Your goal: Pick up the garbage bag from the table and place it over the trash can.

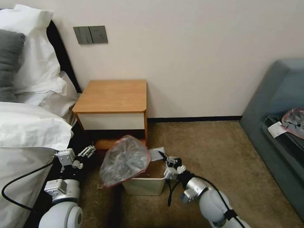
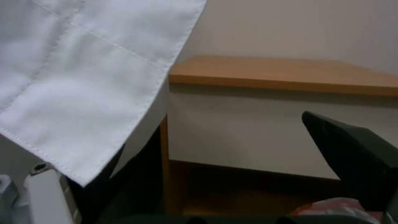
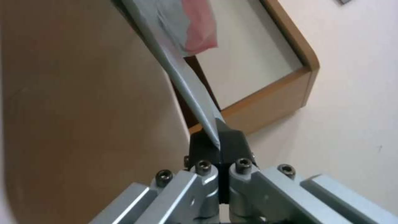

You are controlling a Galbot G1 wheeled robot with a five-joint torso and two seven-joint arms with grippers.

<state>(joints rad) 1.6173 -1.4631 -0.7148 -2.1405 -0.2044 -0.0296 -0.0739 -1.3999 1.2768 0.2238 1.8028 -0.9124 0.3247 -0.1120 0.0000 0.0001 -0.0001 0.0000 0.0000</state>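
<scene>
Taking the trash can [image 1: 144, 185] as the landmark: it stands on the carpet in front of the counter [image 1: 112, 95], and much of it is hidden. Its front wall and part of the brown inside show; its left side and left rim are covered by the garbage bag [image 1: 125, 161].

The garbage bag is puffed up and wrinkled, grey and translucent with a pink-red rim. It leans over the left part of the trash can and hangs down past the can's left edge to the carpet. One corner of it stretches across to the can's right rear.

The right gripper [image 1: 164, 157] is at the right rear corner of the trash can, its arm coming in from the right and partly cut off by the picture's lower edge. In the right wrist view its fingers [image 3: 232, 141] are pressed together on a taut grey strip of the garbage bag [image 3: 182, 76].

The left gripper [image 1: 86, 151] hangs left of the trash can, beside the white bedding [image 1: 28, 133], clear of the bag, with its fingers apart. In the left wrist view one dark finger [image 2: 356, 155] shows, the bedding [image 2: 83, 77] covers much of the scene, and a blurred red-and-grey patch lies at the lower edge.

Behind the trash can stands the counter, its wooden top bare, its low shelf mostly hidden by the bag.
</scene>
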